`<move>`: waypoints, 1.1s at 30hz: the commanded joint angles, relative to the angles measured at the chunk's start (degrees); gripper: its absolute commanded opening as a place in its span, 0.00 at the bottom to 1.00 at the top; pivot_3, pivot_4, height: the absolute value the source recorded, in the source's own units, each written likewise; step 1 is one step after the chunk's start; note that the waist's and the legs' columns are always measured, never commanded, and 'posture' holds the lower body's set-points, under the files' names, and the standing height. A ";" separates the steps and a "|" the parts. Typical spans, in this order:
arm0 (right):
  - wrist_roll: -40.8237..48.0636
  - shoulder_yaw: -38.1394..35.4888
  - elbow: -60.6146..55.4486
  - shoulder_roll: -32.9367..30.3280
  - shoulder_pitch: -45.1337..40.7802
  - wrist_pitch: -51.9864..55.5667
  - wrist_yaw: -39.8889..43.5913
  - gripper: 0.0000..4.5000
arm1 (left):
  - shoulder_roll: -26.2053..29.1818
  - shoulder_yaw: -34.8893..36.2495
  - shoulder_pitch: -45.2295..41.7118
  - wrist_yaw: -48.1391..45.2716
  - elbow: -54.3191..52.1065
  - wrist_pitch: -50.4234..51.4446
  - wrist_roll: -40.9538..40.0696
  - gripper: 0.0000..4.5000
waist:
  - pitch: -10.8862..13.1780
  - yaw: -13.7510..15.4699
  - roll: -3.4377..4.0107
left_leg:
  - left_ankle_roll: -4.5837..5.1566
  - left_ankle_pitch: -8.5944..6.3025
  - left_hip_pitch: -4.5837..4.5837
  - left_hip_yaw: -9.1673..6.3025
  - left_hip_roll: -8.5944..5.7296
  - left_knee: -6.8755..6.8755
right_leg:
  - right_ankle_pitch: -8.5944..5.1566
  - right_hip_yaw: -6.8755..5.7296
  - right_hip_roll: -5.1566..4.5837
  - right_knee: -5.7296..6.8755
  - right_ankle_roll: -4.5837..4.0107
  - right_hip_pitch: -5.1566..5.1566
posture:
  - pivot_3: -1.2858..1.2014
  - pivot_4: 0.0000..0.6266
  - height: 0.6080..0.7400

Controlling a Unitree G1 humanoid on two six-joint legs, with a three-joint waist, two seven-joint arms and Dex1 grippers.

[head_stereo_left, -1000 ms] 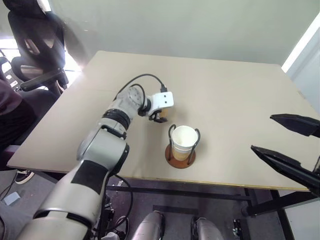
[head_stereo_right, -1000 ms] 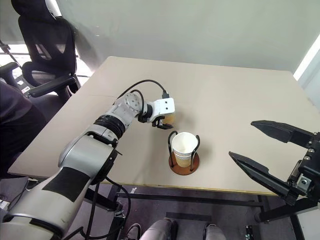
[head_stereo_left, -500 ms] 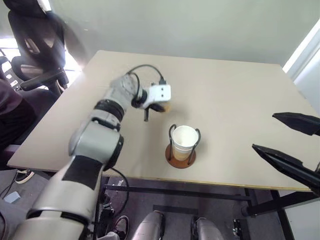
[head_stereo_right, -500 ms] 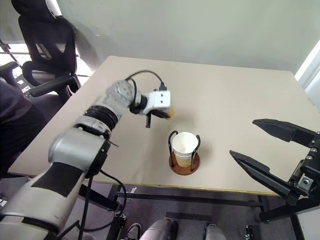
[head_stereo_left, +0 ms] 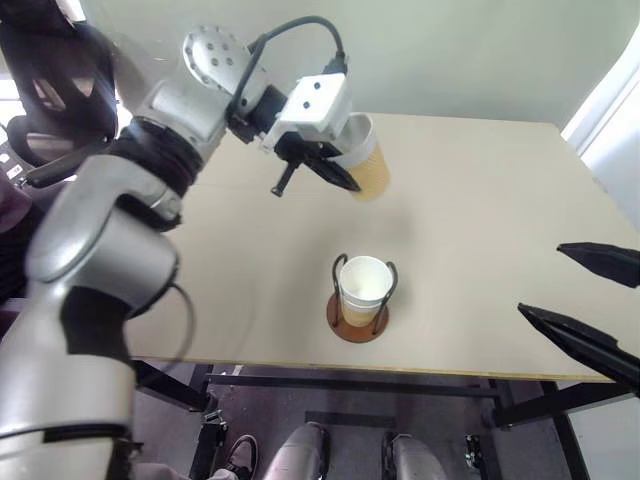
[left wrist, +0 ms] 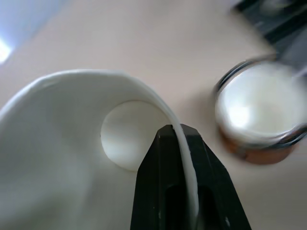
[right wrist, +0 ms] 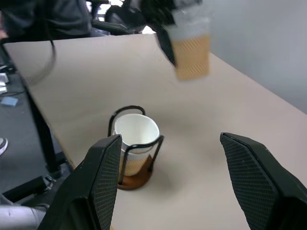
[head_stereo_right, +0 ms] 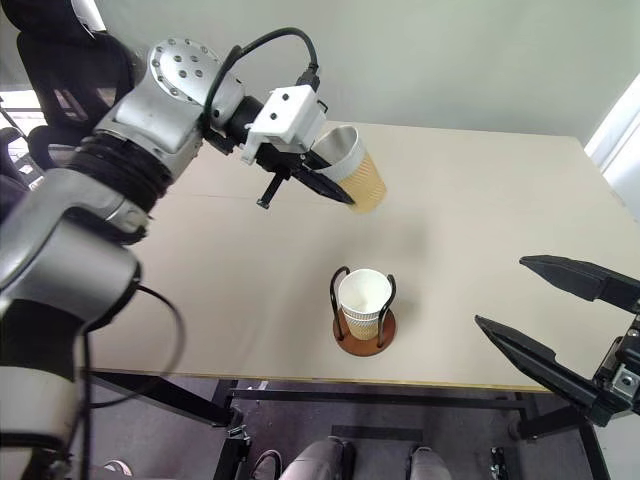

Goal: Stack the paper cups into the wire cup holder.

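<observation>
Now the left claw [head_stereo_right: 335,185] sits in the upper middle of the head frames, raised above the surface [head_stereo_right: 470,220], with its two black fingers pinched together on the rim of a paper cup [head_stereo_right: 358,180]. One finger [left wrist: 158,191] lies inside the wall and the other outside it, as the left wrist frame shows, with the white rim running between them. That held cup hangs in the air, tilted, its tan-yellow lower wall pointing down and to the right of the frame and its white mouth turned toward the claw's white housing.

Lower in the frame, near the front edge of the surface and just below centre, stands the wire cup holder [head_stereo_right: 385,343], its round reddish-brown base flat on the surface and its dark wire loops upright. A second paper cup [head_stereo_right: 364,300] sits upright inside the loops, mouth open upward; whether more than one cup is nested there cannot be told. The held cup is well apart from the holder, above it and slightly left.

At the lower right edge of the frame the right claw [head_stereo_right: 545,318] hovers off the surface's front corner, its two long black fingers spread wide apart and gripping nothing.
</observation>
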 commanded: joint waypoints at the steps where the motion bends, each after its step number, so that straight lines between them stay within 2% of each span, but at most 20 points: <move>1: -0.49 -1.58 -1.03 0.70 0.56 -2.67 -0.18 0.75 | 2.32 -6.84 -4.00 -1.77 -7.57 2.39 -13.90 0.00 | 0.02 0.16 0.03 | 0.05 -0.04 -0.02 0.05 -0.02 0.04 | -0.01 -0.01 0.02 -0.02 0.00 0.04 | 0.52 0.24 1.00; 5: -0.54 -2.69 -1.81 1.63 2.19 -4.02 -0.19 0.75 | 4.53 -16.45 -6.80 -1.77 -11.52 -1.11 -17.53 0.00 | 0.04 0.16 0.06 | 0.13 -0.11 0.09 0.12 -0.02 0.19 | -0.05 0.09 -0.03 -0.05 -0.08 0.18 | 0.52 0.24 1.00; 9: -0.30 -3.62 -2.47 2.39 3.97 -5.33 -0.51 0.75 | 4.05 -25.23 -9.31 -1.77 -10.40 -6.15 -17.33 0.00 | 0.10 0.03 0.04 | 0.11 -0.12 0.57 0.17 -0.01 0.17 | -0.38 0.15 -0.03 0.08 -0.66 0.54 | 0.52 0.24 1.00; 13: -0.15 -4.48 -2.47 2.62 5.31 -6.17 -0.49 0.75 | 4.63 -31.50 -11.36 -1.77 -11.43 -9.70 -18.29 0.00 | 0.14 -0.16 0.01 | 0.10 -0.12 0.78 0.18 -0.01 0.19 | -0.40 0.17 -0.02 0.29 -0.80 0.61 | 0.52 0.24 1.00; 16: -0.29 -4.52 -2.47 2.52 5.77 -6.74 -0.69 0.75 | 3.04 -35.01 -12.10 -1.77 -9.42 -13.04 -17.50 0.00 | 0.13 -0.18 0.01 | 0.10 -0.12 0.80 0.17 -0.01 0.19 | -0.40 0.18 -0.01 0.34 -0.84 0.62 | 0.52 0.24 1.00; 25: 0.86 -4.78 -2.47 1.87 5.88 -7.09 -1.78 0.75 | -0.97 -41.29 -11.60 -1.77 -5.13 -18.78 -16.09 0.00 | 0.14 -0.20 0.01 | 0.06 -0.14 0.76 0.18 0.00 0.19 | -0.50 0.17 -0.02 0.37 -0.87 0.59 | 0.52 0.24 1.00; 33: 3.20 -6.44 -2.47 2.14 6.01 -5.77 -2.97 0.75 | -3.20 -38.91 -9.84 -1.77 -3.62 -17.47 -17.06 0.00 | 0.15 -0.16 0.00 | 0.00 -0.28 0.72 0.18 0.00 0.18 | -0.61 0.16 -0.02 0.33 -0.87 0.58 | 0.52 0.24 1.00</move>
